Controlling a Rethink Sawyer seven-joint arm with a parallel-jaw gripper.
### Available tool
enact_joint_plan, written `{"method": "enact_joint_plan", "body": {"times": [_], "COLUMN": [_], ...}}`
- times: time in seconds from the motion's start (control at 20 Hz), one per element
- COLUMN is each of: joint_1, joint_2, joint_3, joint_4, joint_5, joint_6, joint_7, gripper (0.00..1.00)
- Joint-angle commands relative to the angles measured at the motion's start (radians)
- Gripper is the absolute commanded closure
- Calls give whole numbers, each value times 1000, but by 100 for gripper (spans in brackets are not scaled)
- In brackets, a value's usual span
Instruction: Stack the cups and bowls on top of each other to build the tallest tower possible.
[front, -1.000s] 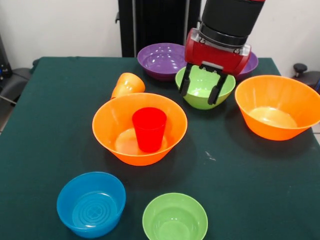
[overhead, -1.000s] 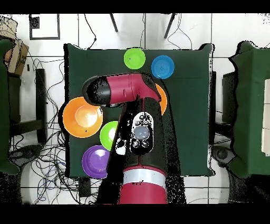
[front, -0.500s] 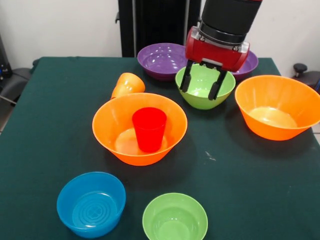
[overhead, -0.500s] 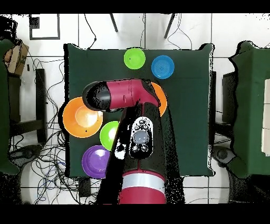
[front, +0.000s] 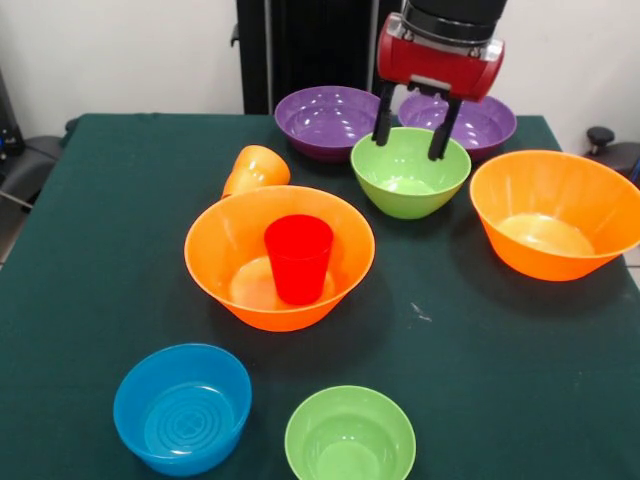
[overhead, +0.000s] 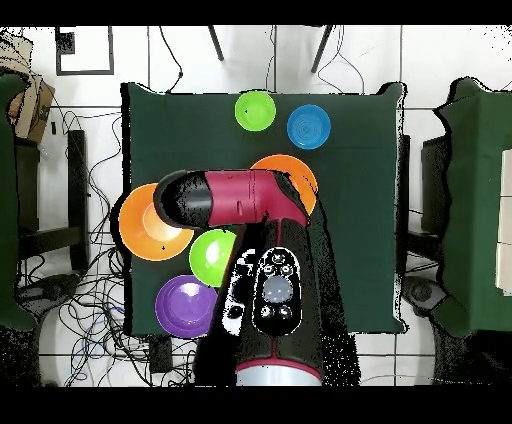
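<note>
The gripper (front: 415, 130) is hanging high in front of the medium green bowl (front: 410, 172), its jaws spread wide and gripping nothing. The red cup (front: 298, 257) is standing upright inside a large orange bowl (front: 279, 256) on the dark green tabletop (front: 480, 340); the orange cup (front: 255, 169) is lying tipped just behind it. Overhead, pale floor tiles (overhead: 90, 110) strewn with what seem to be cables are surrounding the tabletop

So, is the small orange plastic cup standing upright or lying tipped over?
Tipped over: the small orange plastic cup lies on its side behind the large orange plastic bowl.
</note>
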Motion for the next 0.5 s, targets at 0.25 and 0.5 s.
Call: {"method": "enact_joint_plan", "body": {"times": [0.25, 0.5], "joint_1": [13, 18], "joint_2": [1, 29], "joint_3": [108, 114], "joint_4": [132, 118], "joint_5": [44, 54], "joint_6": [-139, -169], "joint_7": [91, 91], "gripper": [0, 0]}}
